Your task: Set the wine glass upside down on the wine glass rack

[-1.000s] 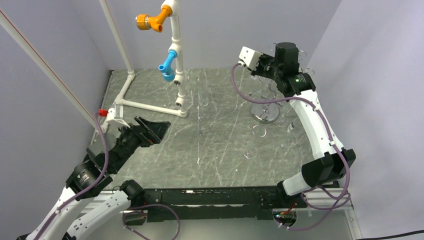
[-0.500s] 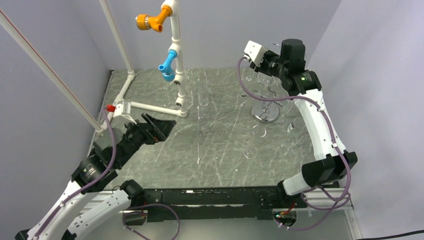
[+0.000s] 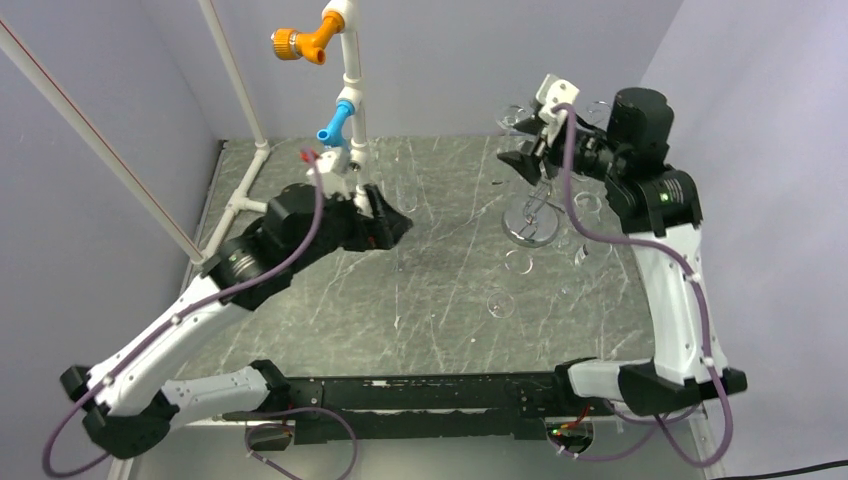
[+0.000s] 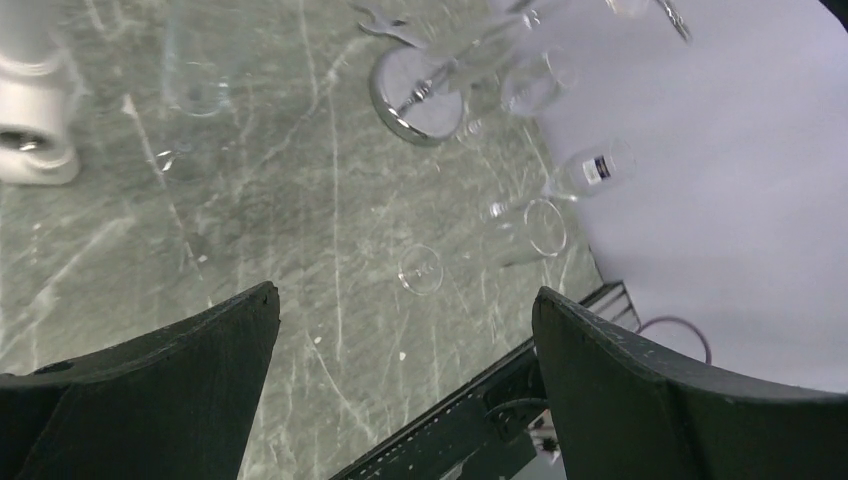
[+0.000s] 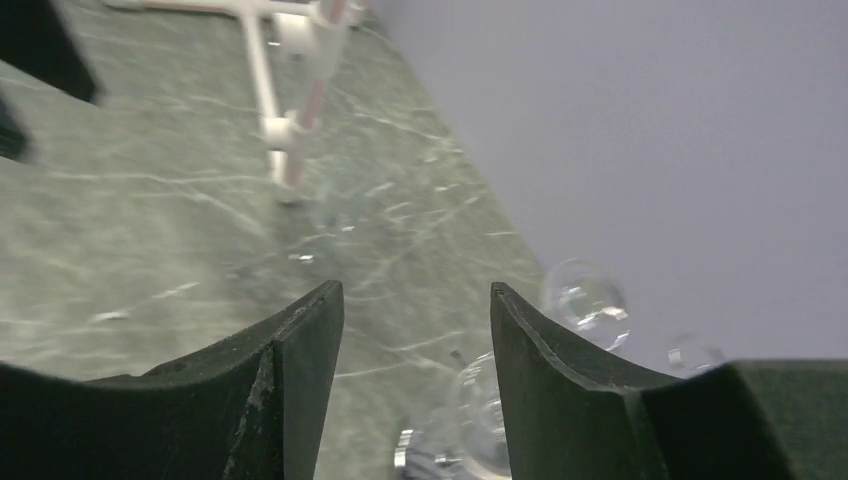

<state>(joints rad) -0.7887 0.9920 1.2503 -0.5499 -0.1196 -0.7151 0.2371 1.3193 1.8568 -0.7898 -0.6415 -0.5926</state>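
Left wrist view: left gripper (image 4: 405,300) spread wide, empty, over the table (image 4: 300,200); right gripper (image 5: 415,295), also spread, beside the rack (image 3: 531,228).

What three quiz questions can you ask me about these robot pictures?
1. True or false: the left gripper is holding a wine glass.
2. What colour is the top fitting on the white pipe frame? A) orange B) green C) pink
3. Fill the gap: the gripper nearer the wine glass rack is the ____ one.

Key
1. False. Its fingers are wide apart with nothing between them.
2. A.
3. Right. The right gripper is up by the top of the rack.
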